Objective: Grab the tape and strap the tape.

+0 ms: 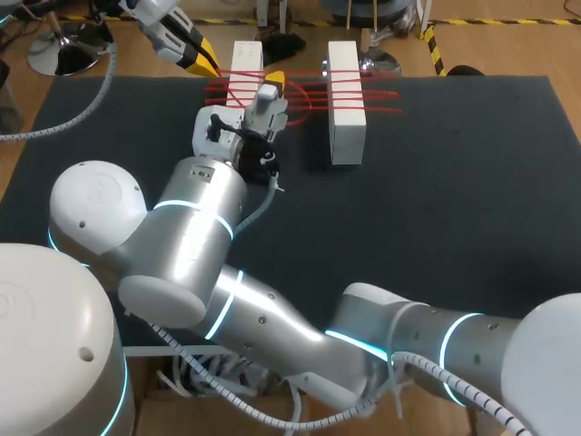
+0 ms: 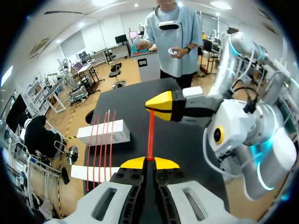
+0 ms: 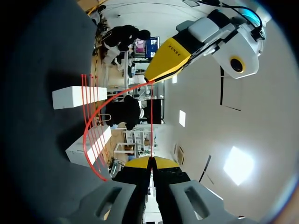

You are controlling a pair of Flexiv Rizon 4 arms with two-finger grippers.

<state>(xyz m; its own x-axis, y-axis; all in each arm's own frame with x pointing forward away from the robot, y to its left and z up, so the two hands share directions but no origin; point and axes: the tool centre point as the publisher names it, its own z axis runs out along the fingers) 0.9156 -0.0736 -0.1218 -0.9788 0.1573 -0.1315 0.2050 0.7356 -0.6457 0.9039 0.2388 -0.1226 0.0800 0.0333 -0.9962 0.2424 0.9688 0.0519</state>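
Red tape (image 1: 309, 89) lies in several separate strands across two white blocks (image 1: 245, 71) (image 1: 346, 100) at the far side of the dark table. My left gripper (image 1: 209, 62) hangs just left of the left block. My right gripper (image 1: 274, 80) is over that block's right side. In the left wrist view my left gripper (image 2: 150, 162) is shut on a taut tape strand (image 2: 151, 135) that runs to the right gripper's yellow tip (image 2: 159, 103). My right gripper (image 3: 151, 162) is shut on the same strand (image 3: 151, 121), and a slack loop (image 3: 91, 135) curves down to the blocks (image 3: 72, 96).
The dark mat (image 1: 436, 209) covers the table out to its edges. My right arm (image 1: 200, 236) lies across the near and middle left of the table, its cable trailing beside it. The mat's right half holds nothing but the right block.
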